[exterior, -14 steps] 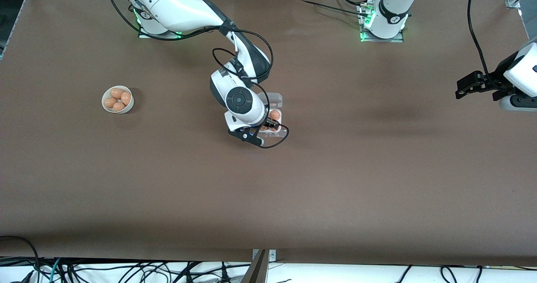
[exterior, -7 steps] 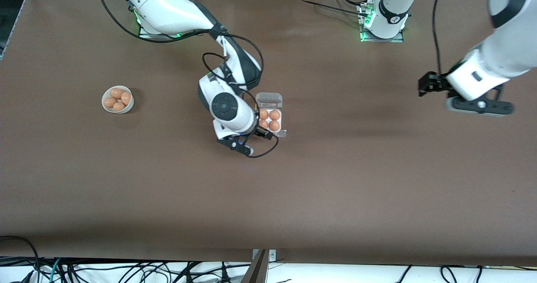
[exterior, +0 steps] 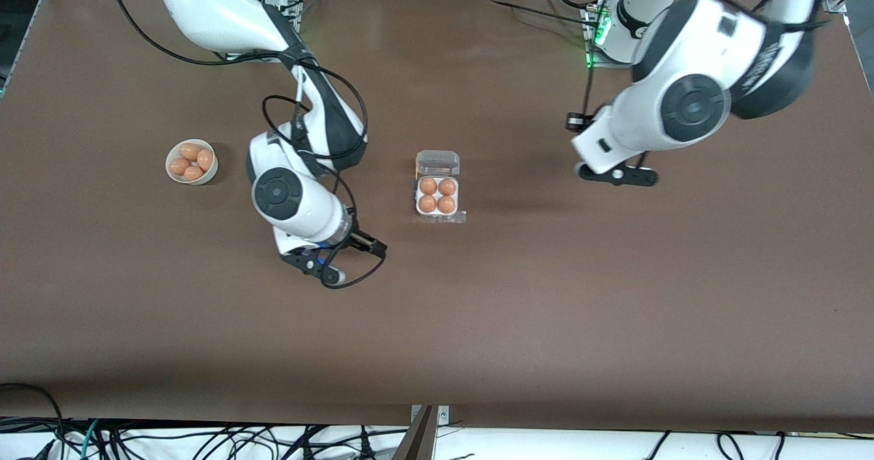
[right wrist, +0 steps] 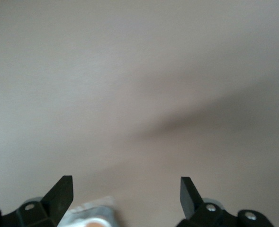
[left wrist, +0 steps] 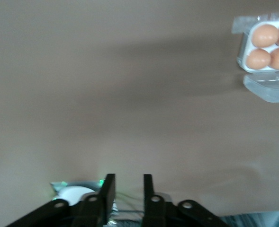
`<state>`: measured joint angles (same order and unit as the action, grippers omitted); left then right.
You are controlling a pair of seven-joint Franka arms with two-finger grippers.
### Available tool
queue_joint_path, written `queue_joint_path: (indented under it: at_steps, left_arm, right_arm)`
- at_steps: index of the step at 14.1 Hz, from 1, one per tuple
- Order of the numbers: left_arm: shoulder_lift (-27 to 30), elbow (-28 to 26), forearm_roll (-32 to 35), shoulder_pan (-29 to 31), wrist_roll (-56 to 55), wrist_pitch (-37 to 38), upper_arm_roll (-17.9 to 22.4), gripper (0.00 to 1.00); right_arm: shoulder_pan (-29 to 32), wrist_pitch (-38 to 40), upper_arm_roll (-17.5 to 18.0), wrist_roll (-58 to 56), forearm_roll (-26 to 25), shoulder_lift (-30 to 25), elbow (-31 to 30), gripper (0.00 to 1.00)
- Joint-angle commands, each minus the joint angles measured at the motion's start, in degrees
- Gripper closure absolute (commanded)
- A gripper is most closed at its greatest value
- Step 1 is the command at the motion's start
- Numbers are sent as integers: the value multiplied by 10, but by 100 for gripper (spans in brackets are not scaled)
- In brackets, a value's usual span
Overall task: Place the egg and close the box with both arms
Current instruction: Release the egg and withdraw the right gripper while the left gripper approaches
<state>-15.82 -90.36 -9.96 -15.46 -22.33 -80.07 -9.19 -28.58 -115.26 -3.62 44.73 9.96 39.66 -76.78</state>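
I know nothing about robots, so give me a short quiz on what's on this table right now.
1. True or false: the clear lid of the box is shut over the eggs.
2. How many eggs sit in the box? A) two B) three C) four
3. Which gripper hangs open over the bare table, between the bowl and the box?

Key:
1. False. The lid lies open.
2. C
3. The right gripper. The left gripper is over the table toward the left arm's end.
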Motion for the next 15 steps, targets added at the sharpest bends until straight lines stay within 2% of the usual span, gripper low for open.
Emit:
queue_joint_path:
  at_steps: [1, 4, 6, 9, 12, 13, 15]
  left_arm:
    - [-45, 19, -58, -29, -95, 16, 5, 80]
    - [-84, 47, -69, -72, -150, 16, 5, 81]
    - [-108, 53, -102, -90, -192, 16, 5, 81]
    - [-133, 54, -146, -110, -220, 12, 5, 82]
    - [-169, 74, -174, -128, -225, 10, 5, 82]
    - [-180, 83, -174, -144, -242, 4, 5, 82]
    - [-205, 105, -175, -162, -269, -21, 5, 83]
  right_arm:
    - [1, 70, -30, -48, -3, -41, -6, 0]
    - [40, 108, -32, -122, -4, -72, -7, 0]
    - [83, 135, -28, -183, -3, -98, -14, 0]
    - [141, 143, -27, -290, -8, -182, -91, 0]
    - [183, 119, -24, -331, -80, -283, -171, 0]
    - [202, 99, -15, -331, -86, -318, -201, 0]
    - [246, 93, 14, -340, -86, -360, -213, 0]
